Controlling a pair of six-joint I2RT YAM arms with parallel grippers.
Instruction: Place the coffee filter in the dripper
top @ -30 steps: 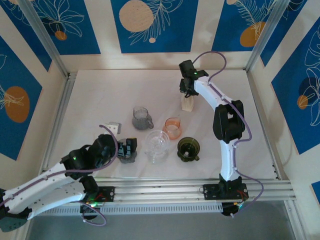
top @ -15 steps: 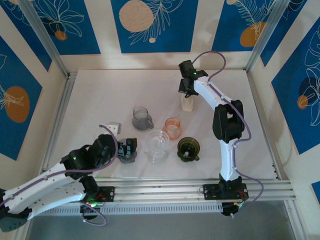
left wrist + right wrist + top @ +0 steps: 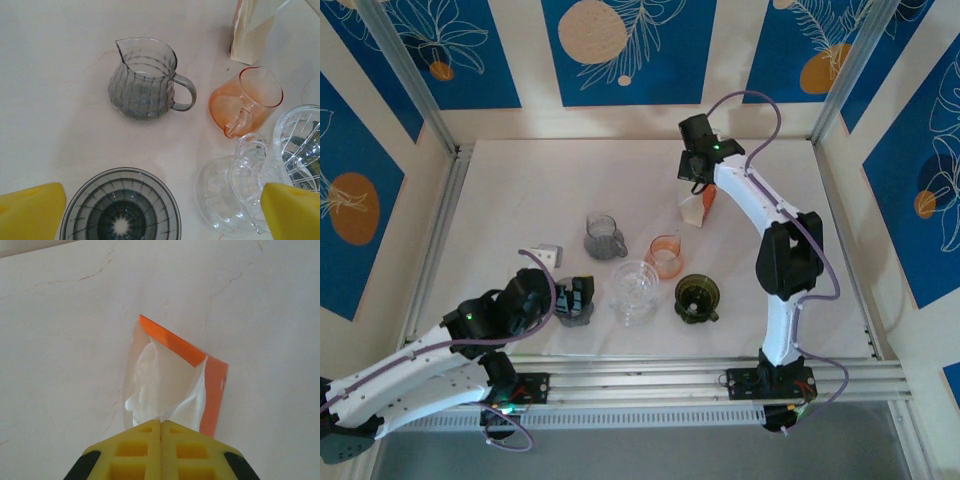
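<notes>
Bench point(image 3: 520, 190): white, faintly veined.
Centre: grey pitcher point(image 3: 604, 237); orange cup point(image 3: 665, 256) beside it.
Lower-centre row: grey dripper point(image 3: 572, 314), clear glass dripper point(image 3: 634, 292), dark green dripper point(image 3: 698, 298).
Left of centre: small white block point(image 3: 549, 255).

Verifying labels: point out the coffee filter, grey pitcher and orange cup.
coffee filter point(image 3: 147, 385), right wrist view, white paper inside bag.
grey pitcher point(image 3: 140, 92), left wrist view, ribbed body.
orange cup point(image 3: 225, 105), left wrist view, side wall.

White table point(image 3: 520, 190) boxed in by patterned walls point(image 3: 530, 60).
Blue panels point(image 3: 660, 60) with orange discs and leaf outlines on cream; aluminium posts point(image 3: 410, 85) at upper corners, rails point(image 3: 640, 380) along the bottom.
</notes>
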